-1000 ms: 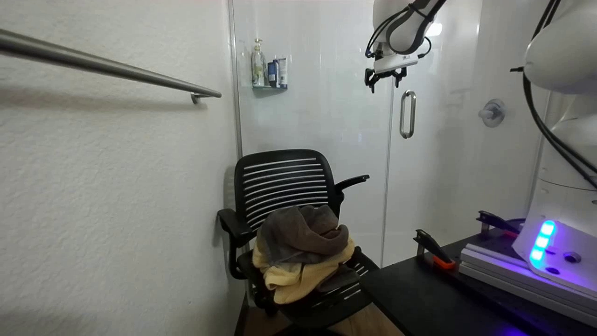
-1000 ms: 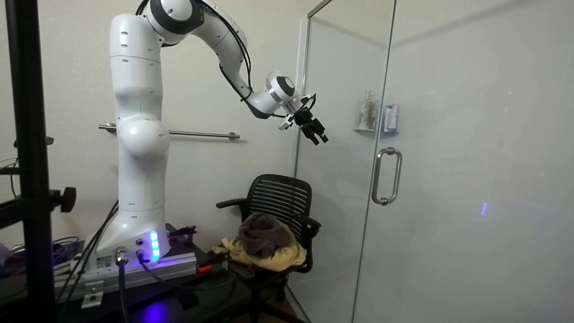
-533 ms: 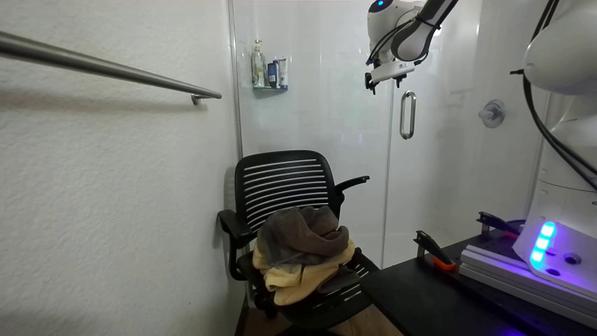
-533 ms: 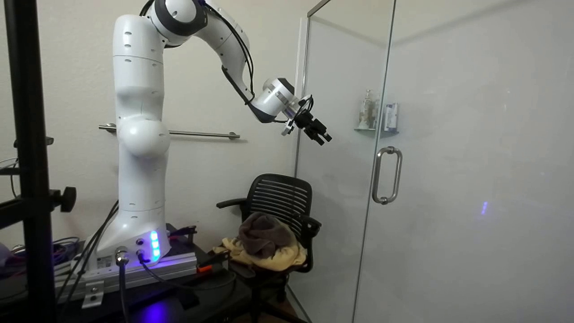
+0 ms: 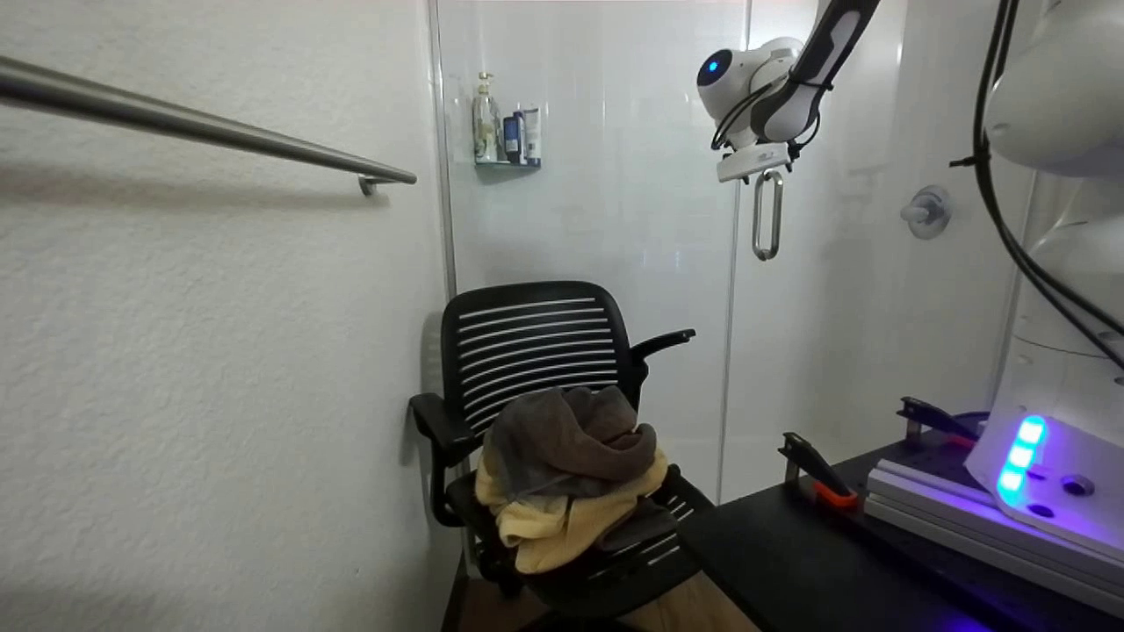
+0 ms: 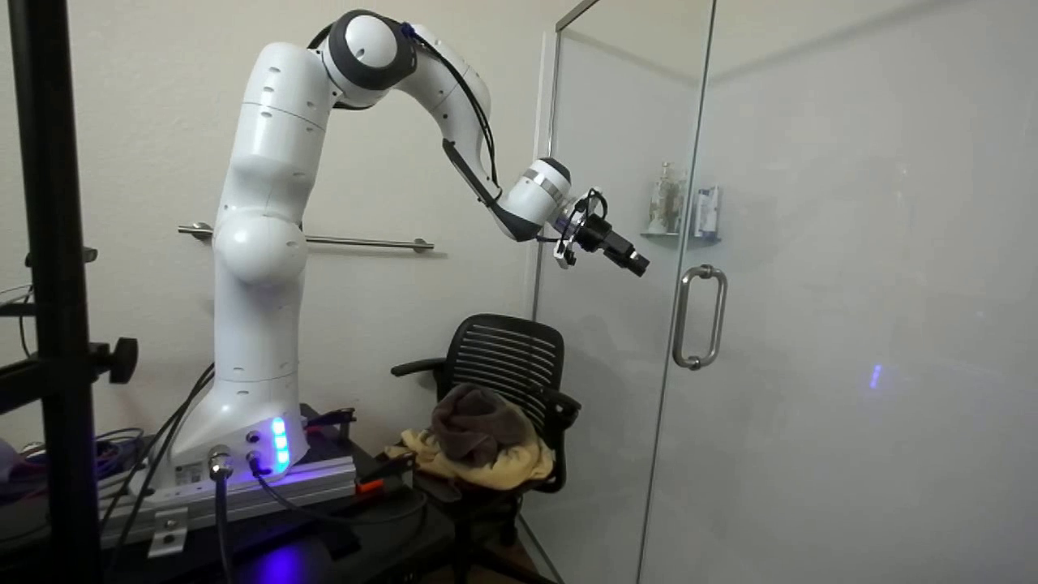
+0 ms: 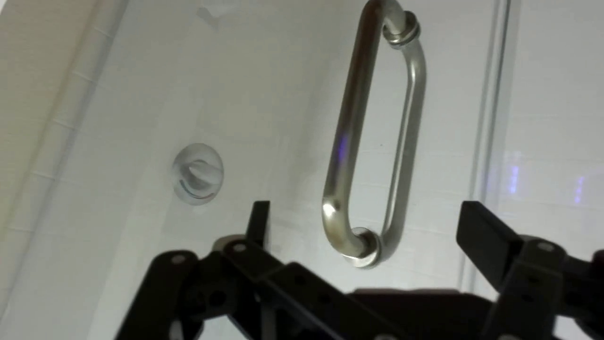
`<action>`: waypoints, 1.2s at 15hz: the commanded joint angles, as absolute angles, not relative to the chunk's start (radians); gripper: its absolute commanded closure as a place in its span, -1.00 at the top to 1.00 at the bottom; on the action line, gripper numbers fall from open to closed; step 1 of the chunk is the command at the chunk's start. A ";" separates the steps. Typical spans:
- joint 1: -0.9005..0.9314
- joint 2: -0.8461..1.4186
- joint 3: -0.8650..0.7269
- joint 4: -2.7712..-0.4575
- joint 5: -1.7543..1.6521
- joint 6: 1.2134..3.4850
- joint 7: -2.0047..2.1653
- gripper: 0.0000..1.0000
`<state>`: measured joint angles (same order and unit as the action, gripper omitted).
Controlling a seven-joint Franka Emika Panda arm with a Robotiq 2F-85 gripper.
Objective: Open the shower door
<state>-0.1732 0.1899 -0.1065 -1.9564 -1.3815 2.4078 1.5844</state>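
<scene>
The shower door [image 6: 811,454] is a tall clear glass panel, also in an exterior view [image 5: 834,351]. It stands shut beside the fixed glass panel. Its silver loop handle [image 6: 682,320] is upright near the door's edge, and also shows in an exterior view [image 5: 777,219]. My gripper [image 6: 638,265] is in front of the glass, short of the handle and near the height of its top. In the wrist view my gripper [image 7: 365,226] is open and empty, with the handle [image 7: 350,113] ahead, between the fingers in the picture but not touched. In an exterior view the fingers are mostly hidden behind the wrist camera.
A black chair [image 5: 536,338] with a heap of towels [image 5: 571,439] stands below the arm by the fixed panel. A grab bar [image 6: 365,242] runs along the wall. Bottles [image 5: 487,127] sit on a corner shelf behind the glass. The robot base stands on a black table [image 5: 790,553].
The arm has reached forward and slightly down toward the handle. The gripper has turned about its axis, so its fingers now overlap in an exterior view. The door and handle have not moved.
</scene>
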 commanded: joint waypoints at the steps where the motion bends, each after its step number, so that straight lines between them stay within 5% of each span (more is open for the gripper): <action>1: -0.162 0.219 -0.123 -1.927 -1.375 2.386 1.597 1.00; 18: -0.171 0.460 -0.190 -1.686 -1.480 2.242 1.867 1.00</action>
<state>-0.1679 0.4078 -0.1863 -1.7443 -1.4519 2.2775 1.8325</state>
